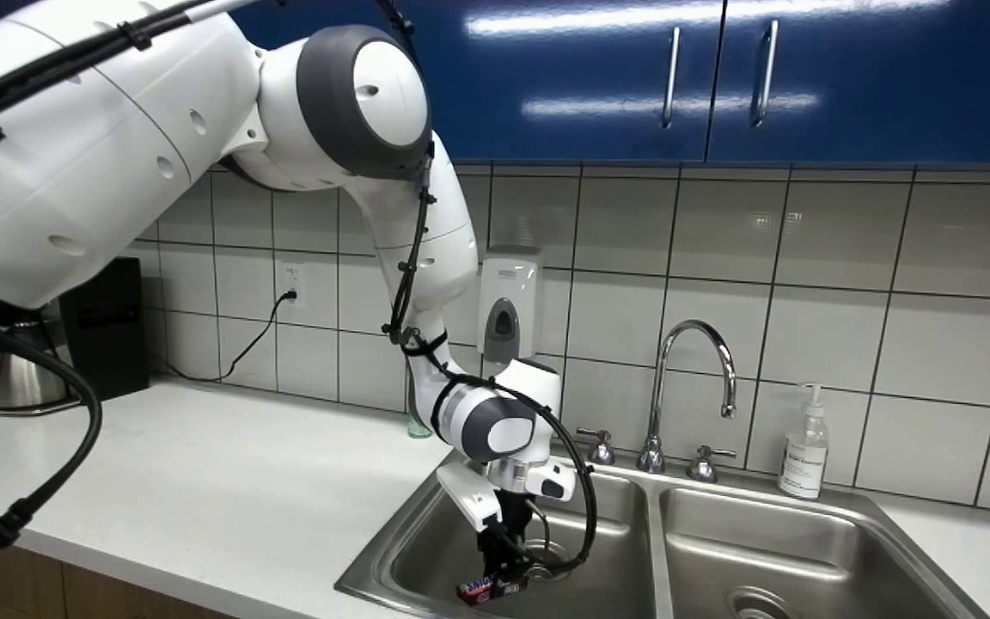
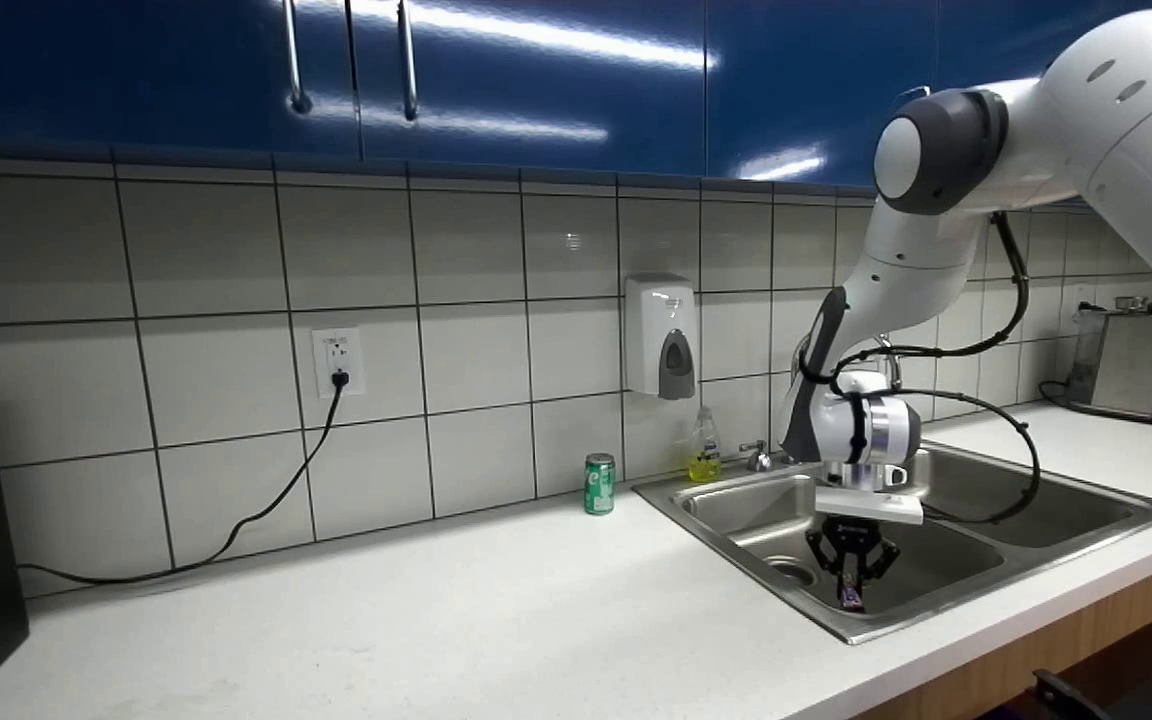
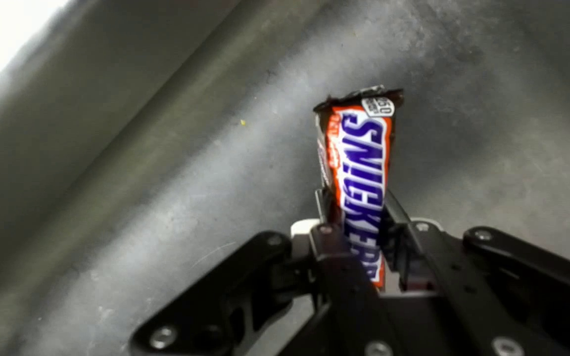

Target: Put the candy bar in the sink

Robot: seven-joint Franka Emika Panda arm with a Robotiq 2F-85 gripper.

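The candy bar [image 1: 492, 590], in a dark wrapper with an orange-edged label, shows in both exterior views [image 2: 850, 594]. In the wrist view the bar [image 3: 363, 158] points away from the gripper, its near end partly hidden by a finger. My gripper [image 1: 505, 567] is shut on the bar, with a finger on each side of it in the wrist view [image 3: 358, 207]. The stainless double-basin sink [image 1: 655, 550] also shows in an exterior view [image 2: 751, 562]. Gripper and bar are over the basin nearer the long stretch of counter. Whether the bar touches the basin floor I cannot tell.
A chrome gooseneck faucet [image 1: 657, 395] and its handles stand behind the sink. A clear pump bottle [image 1: 804, 451], a yellow soap bottle [image 2: 704, 455] and a green can [image 2: 599, 484] stand near the tiled wall. A dispenser [image 1: 510, 301] hangs above. Blue cabinets [image 2: 536, 90] overhang the counter.
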